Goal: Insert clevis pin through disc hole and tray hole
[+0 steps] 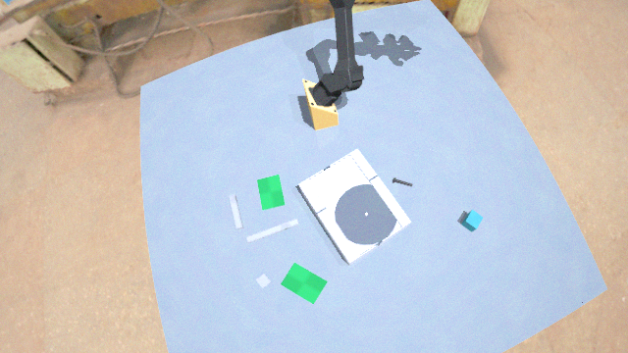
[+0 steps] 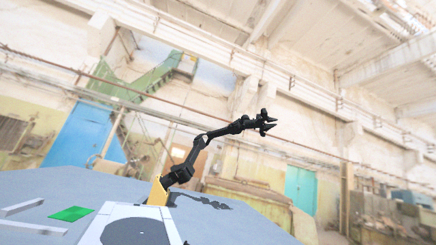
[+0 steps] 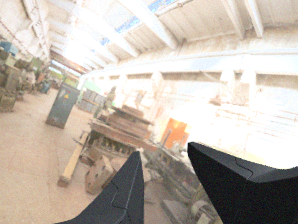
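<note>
The grey aluminium disc (image 1: 353, 227) (image 2: 126, 231) lies flat in the white-looking steel tray (image 1: 324, 184) (image 2: 131, 210), towards one end. Its small centre hole (image 1: 366, 214) (image 2: 142, 233) shows bright; the tray's pin hole cannot be made out. The dark clevis pin (image 1: 403, 182) lies on its side on the table beside the tray's long rim, its head towards the tray; in the exterior view only a dark bit of it (image 2: 186, 243) shows at the bottom edge. My gripper (image 2: 276, 122) (image 3: 164, 152) is partly open and empty, high in the air, away from tray and pin. It is outside the top view.
A blue cube (image 1: 473, 221) stands beyond the pin. Two green patches (image 1: 271, 192) (image 1: 304, 283), two pale bars (image 1: 235, 211) (image 1: 272, 230) and a small pale square (image 1: 263, 280) lie on the tray's other side. The arm's yellow base (image 1: 325, 119) (image 2: 157, 194) stands behind the tray.
</note>
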Available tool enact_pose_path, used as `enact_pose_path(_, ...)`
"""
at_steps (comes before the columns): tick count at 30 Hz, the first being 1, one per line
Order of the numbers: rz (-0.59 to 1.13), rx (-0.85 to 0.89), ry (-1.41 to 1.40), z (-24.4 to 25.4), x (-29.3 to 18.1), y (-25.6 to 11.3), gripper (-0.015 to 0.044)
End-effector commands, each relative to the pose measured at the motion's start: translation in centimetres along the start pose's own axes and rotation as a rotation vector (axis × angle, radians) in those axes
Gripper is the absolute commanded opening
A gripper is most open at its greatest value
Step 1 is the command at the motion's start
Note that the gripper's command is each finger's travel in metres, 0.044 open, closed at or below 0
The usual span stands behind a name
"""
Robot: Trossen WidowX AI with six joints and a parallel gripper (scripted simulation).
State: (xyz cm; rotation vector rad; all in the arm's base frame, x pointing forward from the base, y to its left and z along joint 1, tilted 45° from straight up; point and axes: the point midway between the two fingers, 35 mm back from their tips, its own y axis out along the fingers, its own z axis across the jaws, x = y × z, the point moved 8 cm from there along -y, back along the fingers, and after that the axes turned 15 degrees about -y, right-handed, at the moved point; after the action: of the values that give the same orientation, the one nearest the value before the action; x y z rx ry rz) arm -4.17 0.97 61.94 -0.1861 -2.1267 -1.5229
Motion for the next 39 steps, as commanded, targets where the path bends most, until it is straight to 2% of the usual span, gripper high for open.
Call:
enact_pose_path(1,0.196,0.013,0.157,-0.2,-5.9,1.8,0.016)
enact_pose_path(12,0.653,-0.117,0.58,-1.5,-19.7,2.4,0.016)
enact_pose_path(23,1.08,-0.493,1.059,-3.4,-32.8,-2.4,0.016)
enact_pose_path(31,1.345,-0.983,1.479,-4.2,-40.7,-9.2,0.016)
enact_pose_path(35,1.432,-1.34,1.694,-4.3,-43.8,-13.7,0.016)
enact_pose_path(39,1.457,-1.78,1.884,-4.0,-46.0,-18.4,0.016)
